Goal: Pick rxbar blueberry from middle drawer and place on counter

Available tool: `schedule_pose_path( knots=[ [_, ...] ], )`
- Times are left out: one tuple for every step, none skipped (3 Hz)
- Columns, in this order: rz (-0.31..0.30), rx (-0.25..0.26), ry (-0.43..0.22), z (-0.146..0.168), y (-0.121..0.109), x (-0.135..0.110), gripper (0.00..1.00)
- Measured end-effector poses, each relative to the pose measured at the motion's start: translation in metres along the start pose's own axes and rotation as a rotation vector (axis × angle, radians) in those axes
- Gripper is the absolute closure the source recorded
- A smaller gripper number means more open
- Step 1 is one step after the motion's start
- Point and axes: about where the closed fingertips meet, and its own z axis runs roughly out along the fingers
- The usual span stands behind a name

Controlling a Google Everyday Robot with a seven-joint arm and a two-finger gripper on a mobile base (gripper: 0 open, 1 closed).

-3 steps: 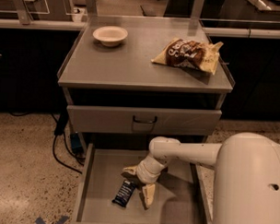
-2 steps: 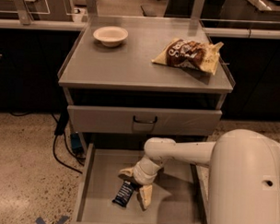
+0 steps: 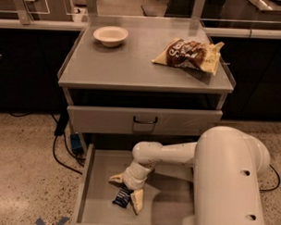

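The rxbar blueberry (image 3: 122, 197), a small dark navy bar with white print, lies on the floor of the pulled-out middle drawer (image 3: 167, 203), near its front. My gripper (image 3: 126, 191) reaches down into the drawer from the right. It is open, with one cream finger (image 3: 116, 179) to the bar's upper left and the other finger (image 3: 137, 201) to its right, so the bar sits between them. The wrist hides part of the bar's top end. The grey counter (image 3: 133, 63) is above, on top of the cabinet.
A cream bowl (image 3: 111, 35) stands at the counter's back left. A brown-and-yellow chip bag (image 3: 189, 53) lies at its back right. A shut drawer front with a black handle (image 3: 145, 120) is above the open drawer. Cables and a plug (image 3: 74, 143) lie on the floor to the left.
My gripper has shifted slightly left and lower over the bar. The bar still lies on the drawer floor in about the same spot.
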Motion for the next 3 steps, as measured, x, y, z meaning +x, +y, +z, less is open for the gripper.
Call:
schedule_pose_path(
  knots=[
    [0.000, 0.000, 0.000, 0.000, 0.000, 0.000, 0.00],
    [0.006, -0.025, -0.018, 0.014, 0.003, 0.002, 0.00],
    [0.018, -0.066, -0.043, 0.036, 0.006, 0.007, 0.00]
  ],
)
